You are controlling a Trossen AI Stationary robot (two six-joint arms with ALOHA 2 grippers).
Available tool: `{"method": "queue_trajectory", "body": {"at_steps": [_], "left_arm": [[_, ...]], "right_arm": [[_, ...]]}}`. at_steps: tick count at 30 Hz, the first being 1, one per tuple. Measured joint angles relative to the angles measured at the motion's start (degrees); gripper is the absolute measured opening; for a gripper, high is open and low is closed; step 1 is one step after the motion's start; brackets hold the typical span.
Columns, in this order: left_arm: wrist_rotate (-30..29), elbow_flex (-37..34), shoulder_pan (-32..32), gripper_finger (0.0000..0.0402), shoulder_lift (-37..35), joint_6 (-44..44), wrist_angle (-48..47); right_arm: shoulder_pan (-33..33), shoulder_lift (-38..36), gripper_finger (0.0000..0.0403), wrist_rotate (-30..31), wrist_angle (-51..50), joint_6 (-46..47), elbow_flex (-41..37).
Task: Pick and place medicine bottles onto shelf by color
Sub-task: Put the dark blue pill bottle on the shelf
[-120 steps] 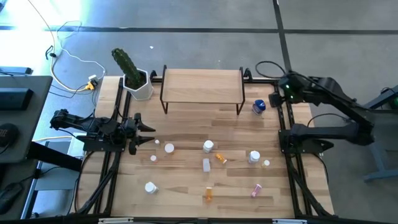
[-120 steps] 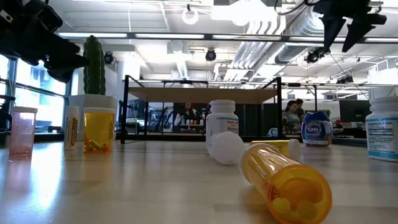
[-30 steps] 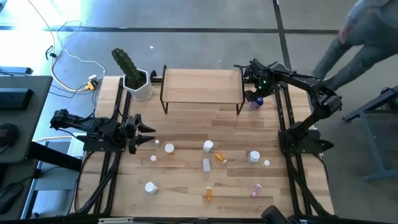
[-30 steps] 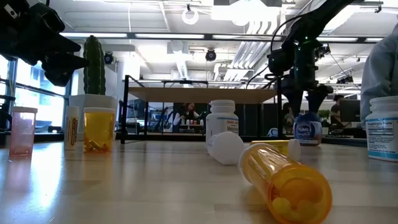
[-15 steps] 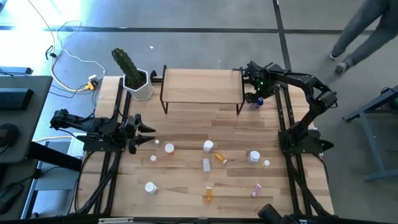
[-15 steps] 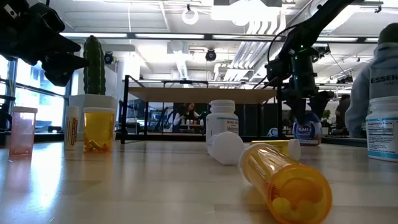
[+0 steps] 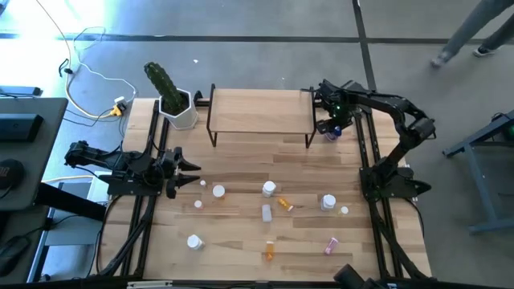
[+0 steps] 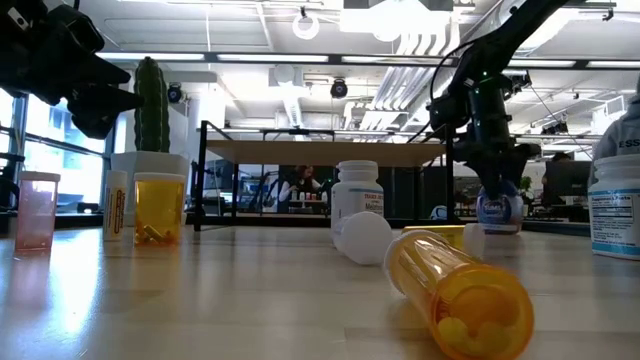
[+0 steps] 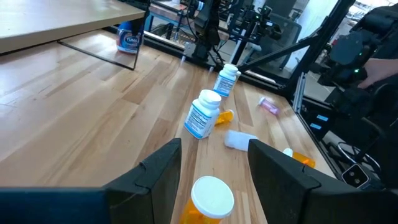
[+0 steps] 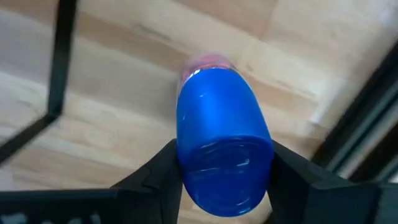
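A blue medicine bottle [image 10: 221, 143] stands on the table beside the shelf's right front leg [image 7: 307, 138]. My right gripper [image 7: 331, 128] reaches down over it and is shut on its blue cap. The light-wood shelf [image 7: 261, 110] stands at the table's far middle, its top bare. Several small white, orange and pink bottles lie or stand across the near half of the table, among them a white one [image 7: 268, 189] and an orange one [image 7: 285, 204]. My left gripper [image 7: 191, 170] waits open at the table's left, level, with nothing between its fingers [image 9: 163, 163]. My right gripper pinches the blue bottle's cap [image 10: 186, 158] between its two fingers [image 10: 158, 174], one on each side. The fingers come from above, pointing down. In the low view the bottle [image 8: 498, 212] sits below the fingers with its base at the tabletop, near upright.
A white pot with a green cactus [image 7: 178, 108] stands at the shelf's left. Black frame rails [image 7: 365, 152] run along both table sides. A fallen orange bottle [image 8: 462, 290] lies close to the low camera. Bare wood lies between the shelf and the scattered bottles.
My right gripper has come down around the blue bottle and shut on its cap. The bottle stays in its place by the shelf leg. A person beyond the table's right edge is walking away.
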Motion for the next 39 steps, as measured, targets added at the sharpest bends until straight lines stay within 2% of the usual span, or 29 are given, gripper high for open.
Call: {"method": "queue_trajectory", "body": {"at_steps": [14, 22, 39], "left_arm": [[0.0, 0.0, 0.0, 0.0177, 0.0, -0.1, 0.0], [0.0, 0.0, 0.0, 0.0177, 0.0, -0.1, 0.0], [0.2, 0.0, 0.0, 0.0177, 0.0, -0.1, 0.0]], "right_arm": [[1.3, -9.7, 0.017, 0.5, -9.7, 6.5, 7.1], [3.8, -10.9, 0.0171, 3.4, -16.3, 10.1, 18.4], [4.1, -10.8, 0.0171, 4.9, -16.4, 13.2, 40.9]]}}
